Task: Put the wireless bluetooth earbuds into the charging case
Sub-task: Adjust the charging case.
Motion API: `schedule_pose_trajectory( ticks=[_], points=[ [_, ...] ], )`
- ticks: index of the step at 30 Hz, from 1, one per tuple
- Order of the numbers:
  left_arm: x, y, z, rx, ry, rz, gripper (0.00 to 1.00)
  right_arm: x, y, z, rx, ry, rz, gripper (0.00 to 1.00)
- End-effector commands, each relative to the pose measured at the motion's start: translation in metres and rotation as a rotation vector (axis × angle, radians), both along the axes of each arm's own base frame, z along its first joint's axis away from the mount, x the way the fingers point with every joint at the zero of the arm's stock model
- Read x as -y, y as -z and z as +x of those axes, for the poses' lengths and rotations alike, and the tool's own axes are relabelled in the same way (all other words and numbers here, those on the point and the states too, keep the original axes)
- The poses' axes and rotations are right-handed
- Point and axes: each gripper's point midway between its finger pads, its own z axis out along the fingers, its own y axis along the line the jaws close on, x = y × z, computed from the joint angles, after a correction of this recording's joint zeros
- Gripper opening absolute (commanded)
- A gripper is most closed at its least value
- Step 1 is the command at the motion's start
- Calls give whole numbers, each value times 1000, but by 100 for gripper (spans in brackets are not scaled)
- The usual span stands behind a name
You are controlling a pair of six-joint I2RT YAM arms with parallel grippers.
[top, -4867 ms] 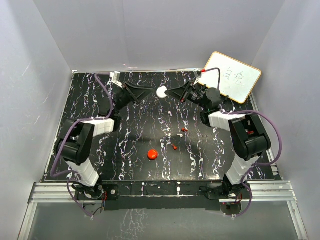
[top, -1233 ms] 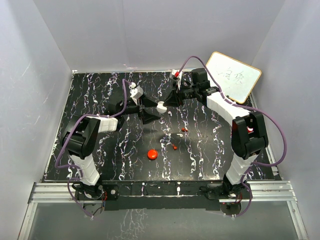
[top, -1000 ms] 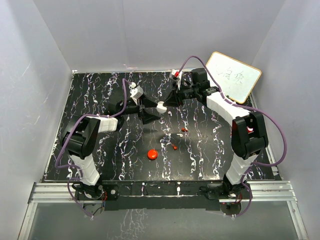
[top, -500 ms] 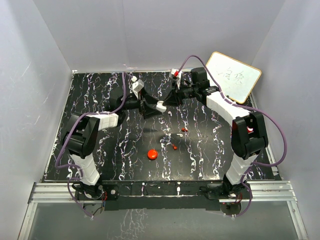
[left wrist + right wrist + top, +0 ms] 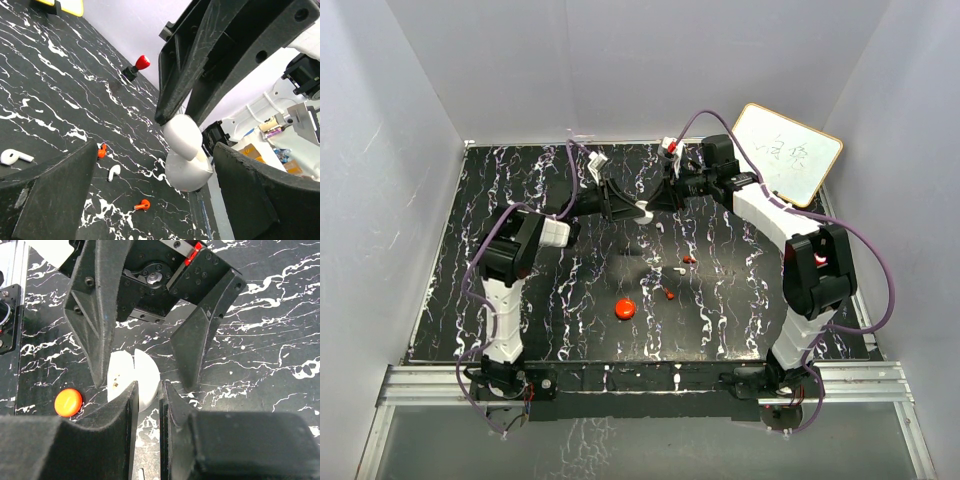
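The white round charging case [image 5: 642, 212] hangs part open above the table's back middle. My right gripper [image 5: 656, 202] is shut on its upper half, as the left wrist view [image 5: 185, 160] shows. In the right wrist view the case [image 5: 125, 380] sits at my right gripper [image 5: 148, 386]. My left gripper [image 5: 630, 208] is open with its jaws on either side of the case, not touching it [image 5: 155, 149]. A whitish earbud [image 5: 678, 270] and two red earbuds [image 5: 689, 259] [image 5: 669, 295] lie on the table below. The left wrist view shows them too: whitish [image 5: 114, 172], red [image 5: 142, 204], red [image 5: 101, 150].
A red round puck [image 5: 625, 308] lies in front of the earbuds and shows in the right wrist view [image 5: 68, 402]. Another whitish earbud-shaped piece [image 5: 12, 157] lies at the left edge of the left wrist view. A whiteboard [image 5: 787, 152] leans at the back right corner.
My left arm has swung toward the back and brought its open gripper down around the case. My right gripper and the case have stayed in place for the last second.
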Motion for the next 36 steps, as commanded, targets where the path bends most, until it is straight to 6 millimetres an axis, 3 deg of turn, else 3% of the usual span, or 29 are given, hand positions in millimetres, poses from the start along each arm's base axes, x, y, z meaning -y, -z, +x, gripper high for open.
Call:
schedule_pose_trajectory(
  ticks=[1, 6, 12, 16, 28, 36],
  points=[
    [-7, -45, -11, 165, 7, -36, 99, -1, -51, 3, 143, 3, 40, 5],
    [-12, -50, -8, 248, -96, 55, 99, -1, -48, 5, 137, 6, 35, 4],
    [-28, -31, -1, 424, -313, 372, 99, -1, -46, 5, 133, 6, 33, 4],
    [-28, -37, -7, 443, -335, 324, 99, -2, -47, 5, 135, -2, 37, 4],
    [-22, -22, -29, 429, -240, 241, 99, -1, -52, 5, 150, 3, 35, 4],
    [-13, -18, -41, 452, -135, 161, 80, -1, -53, 2, 154, -12, 39, 4]
  ],
)
